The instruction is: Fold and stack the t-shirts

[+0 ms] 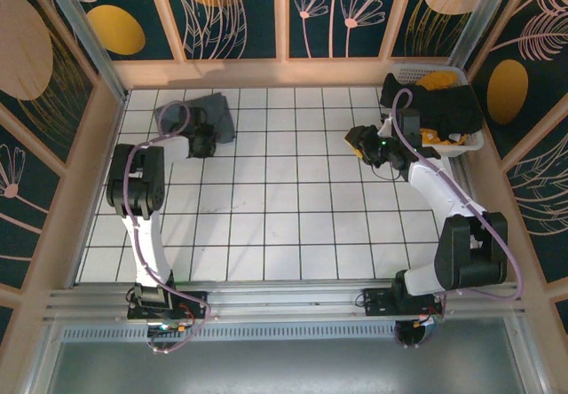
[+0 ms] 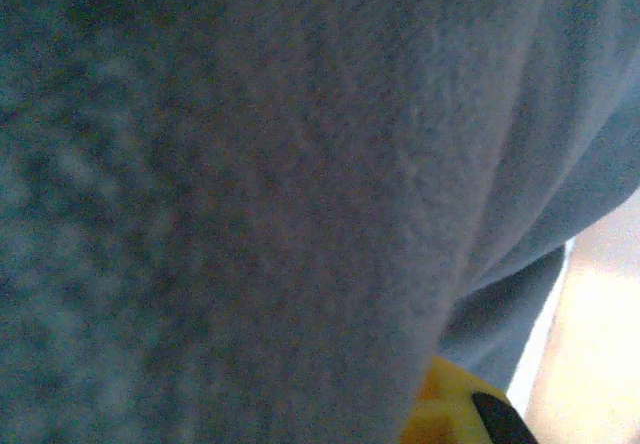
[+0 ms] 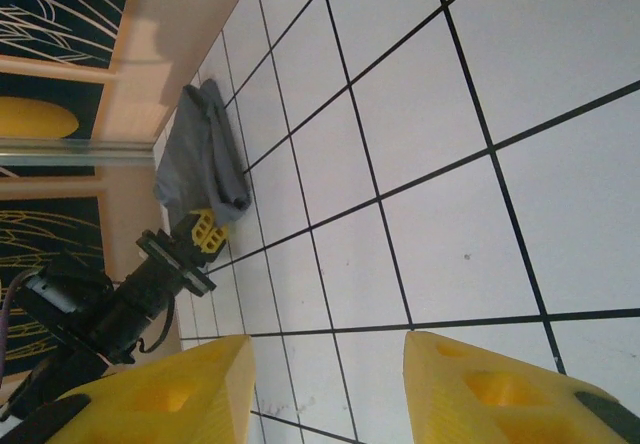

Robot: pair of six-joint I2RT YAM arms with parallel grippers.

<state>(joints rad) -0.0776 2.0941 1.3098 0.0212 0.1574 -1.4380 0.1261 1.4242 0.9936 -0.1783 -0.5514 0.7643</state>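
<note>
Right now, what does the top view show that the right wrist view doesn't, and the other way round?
Top, not wrist: the basket in the far right corner, holding a black tee and a yellow tee. Wrist, not top: the right fingers seen close, part open over bare tile. Both: the grey tee folded in the far left corner, with the left fingers at its near edge.
</note>
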